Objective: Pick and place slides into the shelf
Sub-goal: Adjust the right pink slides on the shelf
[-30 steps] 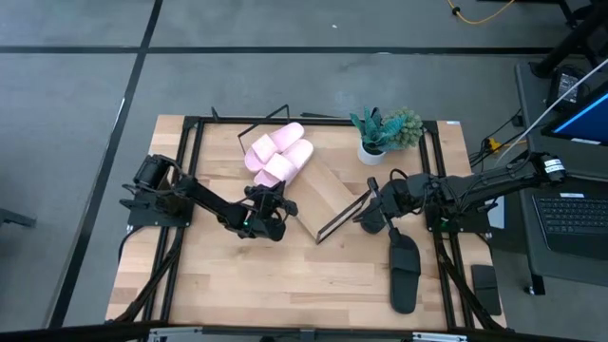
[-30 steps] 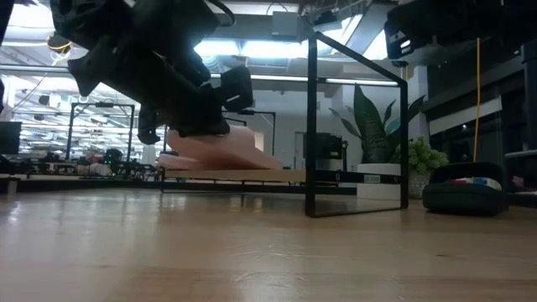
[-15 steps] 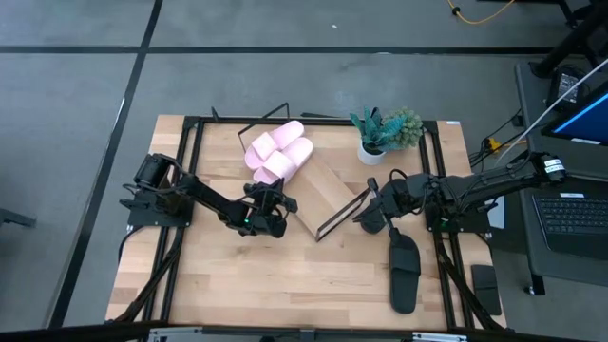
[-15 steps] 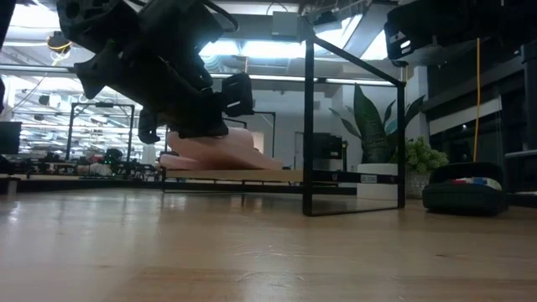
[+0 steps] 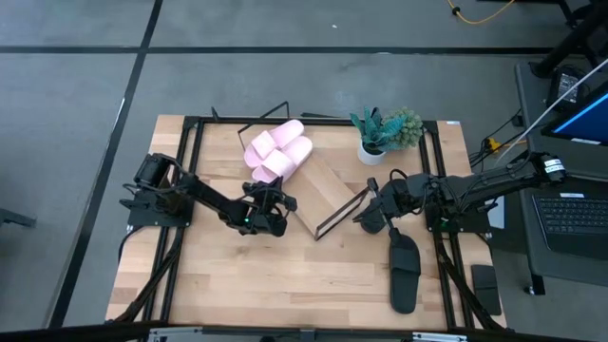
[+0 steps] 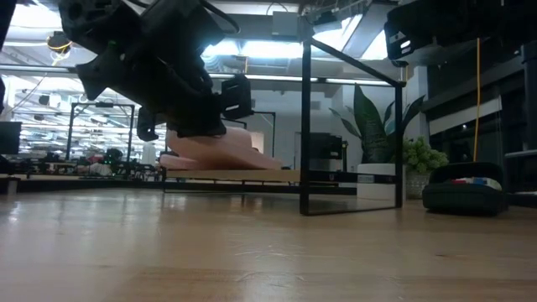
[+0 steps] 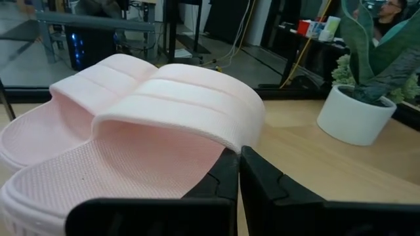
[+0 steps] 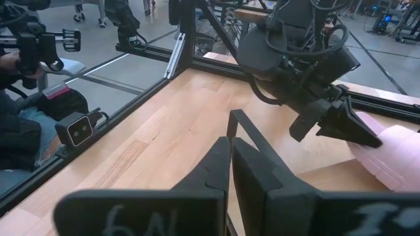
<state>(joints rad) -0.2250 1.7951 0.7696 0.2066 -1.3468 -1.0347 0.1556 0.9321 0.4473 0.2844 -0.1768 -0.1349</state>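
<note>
High view: overhead, straight down on the whole table (image 5: 237, 285). Low view: tabletop height, level across toward the room. Left wrist view: close on the pink slides (image 7: 151, 124). Right wrist view: faces the left arm (image 8: 295, 46). All share the shelf (image 5: 318, 195) area.

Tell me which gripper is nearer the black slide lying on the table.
Right. The right gripper sits just beyond the black slide's far end, by the shelf frame. The left gripper is across the shelf, at the pink slides.
</note>
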